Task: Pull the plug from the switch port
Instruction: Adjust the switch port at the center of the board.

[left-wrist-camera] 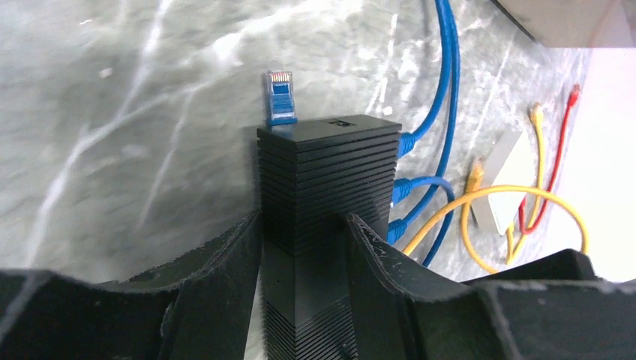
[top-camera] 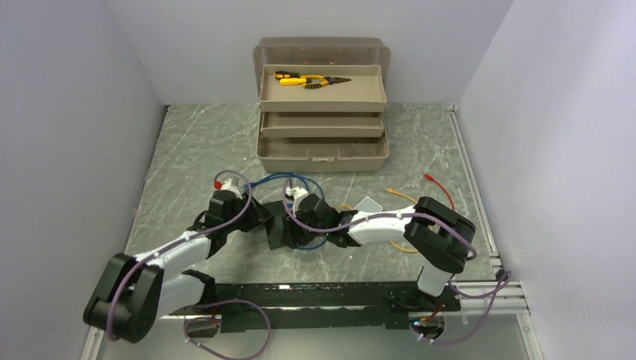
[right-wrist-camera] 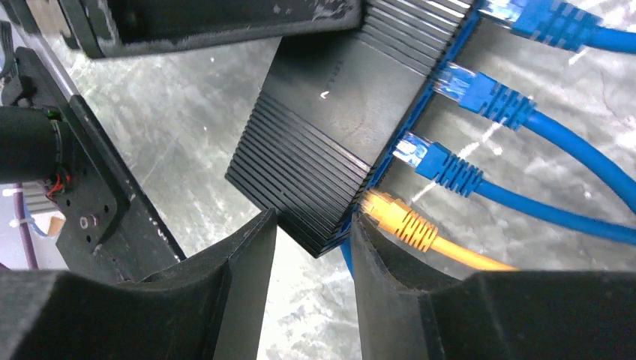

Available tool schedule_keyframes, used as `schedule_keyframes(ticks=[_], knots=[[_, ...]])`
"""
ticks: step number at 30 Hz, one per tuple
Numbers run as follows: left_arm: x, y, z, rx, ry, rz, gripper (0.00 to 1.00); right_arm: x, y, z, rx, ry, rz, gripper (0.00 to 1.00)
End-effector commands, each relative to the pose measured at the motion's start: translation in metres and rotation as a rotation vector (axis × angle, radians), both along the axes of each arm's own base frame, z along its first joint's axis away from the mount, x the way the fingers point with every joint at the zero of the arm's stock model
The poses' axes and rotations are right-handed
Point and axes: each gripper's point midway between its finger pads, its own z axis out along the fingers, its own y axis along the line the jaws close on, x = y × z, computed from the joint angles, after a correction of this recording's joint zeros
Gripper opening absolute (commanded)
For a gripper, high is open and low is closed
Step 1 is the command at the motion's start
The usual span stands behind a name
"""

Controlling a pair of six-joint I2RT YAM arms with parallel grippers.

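The switch is a flat black ribbed box lying between my two grippers at the table's middle. My left gripper is part open at one end of it, both fingers by its sides. My right gripper is part open at the switch's near corner, its right finger beside a yellow plug seated in the end port. Blue plugs fill the neighbouring ports. A loose blue plug lies at the switch's far end.
An open tan toolbox with yellow-handled pliers stands at the back. Blue cables, a yellow cable, a red cable and a small white box lie right of the switch.
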Motion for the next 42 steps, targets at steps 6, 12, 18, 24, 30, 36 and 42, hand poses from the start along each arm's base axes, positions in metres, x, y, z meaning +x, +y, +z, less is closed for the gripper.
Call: schedule_keyframes(ticks=[6,12,18,24,30,36,42], knots=[[0.041,-0.065,0.064,-0.13,-0.203,-0.233,0.52,-0.014,-0.027,-0.005,-0.045,0.011,-0.028,0.48],[0.053,-0.056,0.071,-0.087,-0.199,-0.155,0.56,-0.01,-0.018,-0.003,-0.037,0.0,-0.027,0.52],[0.055,-0.024,0.077,0.035,-0.196,-0.023,0.61,0.002,0.002,0.013,0.002,-0.031,-0.024,0.54],[0.041,0.011,0.078,0.16,-0.157,0.082,0.78,0.005,-0.018,0.047,-0.012,-0.084,-0.068,0.82],[0.023,0.025,0.071,0.248,-0.093,0.123,0.99,0.004,-0.065,0.08,-0.065,-0.167,-0.123,0.92],[0.006,-0.01,0.073,0.26,-0.08,0.054,0.99,0.014,-0.113,0.101,-0.036,-0.229,-0.245,0.92],[0.004,-0.04,0.059,0.402,-0.01,-0.072,0.99,0.016,-0.138,0.116,-0.025,-0.268,-0.291,0.91]])
